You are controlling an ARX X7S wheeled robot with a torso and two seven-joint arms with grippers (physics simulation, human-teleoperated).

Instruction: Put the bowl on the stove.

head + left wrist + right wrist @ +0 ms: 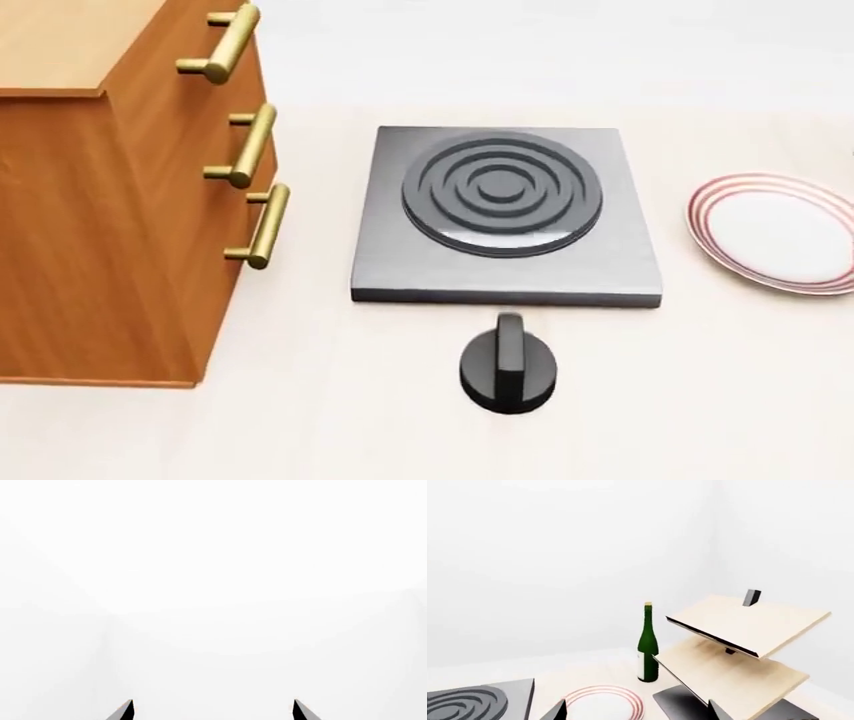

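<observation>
Looking through the left wrist camera, I see the left jaws (213, 711) spread wide, two dark tips at the bottom edge with nothing between them — only blank white beyond. The right jaws (637, 713) also stand wide and empty, their tips at the bottom of that frame, above the white plate with red rings (603, 703). A green bottle (648, 645) stands upright beyond the plate, beside a tilted two-tier wooden shelf (747, 645). From the head camera, the stove (507, 215) lies flat at centre on the table (334, 420) — its burner bare. A black knob (507, 372) sits just in front, a wooden drawer cabinet (120, 190) at left. I cannot find the bowl in any view.
</observation>
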